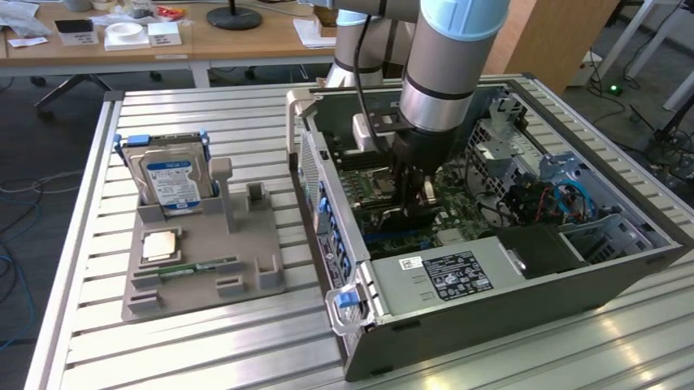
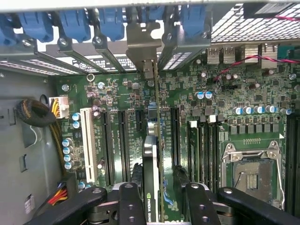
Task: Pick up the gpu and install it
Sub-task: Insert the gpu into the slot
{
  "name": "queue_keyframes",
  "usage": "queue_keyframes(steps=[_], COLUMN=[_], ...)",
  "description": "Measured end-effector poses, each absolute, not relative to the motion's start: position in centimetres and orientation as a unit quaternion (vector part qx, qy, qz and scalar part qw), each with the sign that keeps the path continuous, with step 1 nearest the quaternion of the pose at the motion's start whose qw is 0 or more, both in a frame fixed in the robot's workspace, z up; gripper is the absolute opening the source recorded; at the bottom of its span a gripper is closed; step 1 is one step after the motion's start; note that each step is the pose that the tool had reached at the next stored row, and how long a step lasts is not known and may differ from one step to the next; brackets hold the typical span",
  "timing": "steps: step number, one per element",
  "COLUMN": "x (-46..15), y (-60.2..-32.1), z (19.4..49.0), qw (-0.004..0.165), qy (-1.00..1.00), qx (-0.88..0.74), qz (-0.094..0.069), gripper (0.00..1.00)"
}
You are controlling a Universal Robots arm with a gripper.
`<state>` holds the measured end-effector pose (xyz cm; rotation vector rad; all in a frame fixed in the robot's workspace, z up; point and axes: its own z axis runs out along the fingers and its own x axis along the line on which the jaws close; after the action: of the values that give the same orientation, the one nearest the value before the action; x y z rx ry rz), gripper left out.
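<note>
The gpu (image 2: 153, 154) stands on edge between the gripper (image 2: 158, 197) fingers (image 2: 130, 204), upright over the motherboard (image 2: 234, 93) inside the open computer case (image 1: 499, 301), its silver end bracket (image 2: 143, 47) reaching toward the row of rear slot covers. The fingers are part open, one on each flat side of the card.

The main risk from here is misalignment: if the card's lower edge sits a little to one side of the long expansion slot (image 2: 166, 136) beneath it, pressing down would load the board or the connector rather than seat it. The bracket could also catch on the rear slot frame or on the blue retainer clips (image 2: 112, 21) and tip the card. Whether the edge connector has already entered the slot is hard to judge, since the card hides that line in the wrist view. A grip on such a thin card may also slip or let it rock if the push is off-centre.

In the exterior view the arm (image 1: 450, 73) comes down nearly vertically into the case, wrist pointing straight down over the motherboard, well apart from the grey parts holder (image 1: 201, 260) and its hard drive (image 1: 174, 179) on the slatted counter (image 1: 130, 349).
</note>
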<state>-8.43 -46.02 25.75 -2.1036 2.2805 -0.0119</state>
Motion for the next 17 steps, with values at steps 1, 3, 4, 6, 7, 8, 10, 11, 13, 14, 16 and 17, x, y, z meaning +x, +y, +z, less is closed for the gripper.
queue_keyframes(steps=[1, 3, 4, 6, 7, 8, 10, 11, 13, 14, 16, 17], x=[-8.43, -8.43, -8.43, -8.43, -8.44, -8.44, -8.43, -8.43, -8.43, -8.43, -8.42, -8.42], y=[-46.02, -46.02, -46.03, -46.16, -46.17, -46.17, -46.17, -46.17, -46.17, -46.12, -46.05, -46.05], z=[25.74, 25.74, 25.75, 25.75, 25.75, 25.75, 25.75, 25.75, 25.75, 25.76, 25.76, 25.75], qw=[0.02, 0.02, 0.02, 0.02, 0.02, 0.02, 0.02, 0.02, 0.02, 0.02, 0.02, 0.02], qy=[0.735, 0.735, 0.735, 0.735, 0.735, 0.735, 0.735, 0.735, 0.735, 0.735, 0.735, 0.735], qx=[-0.678, -0.678, -0.678, -0.678, -0.678, -0.678, -0.678, -0.678, -0.678, -0.678, -0.678, -0.678], qz=[-0.004, -0.004, -0.004, -0.003, -0.003, -0.003, -0.003, -0.003, -0.003, -0.003, -0.003, -0.003], gripper=[0.4, 0.4, 0.4, 0.4, 0.4, 0.4, 0.4, 0.4, 0.4, 0.4, 0.4, 0.4])
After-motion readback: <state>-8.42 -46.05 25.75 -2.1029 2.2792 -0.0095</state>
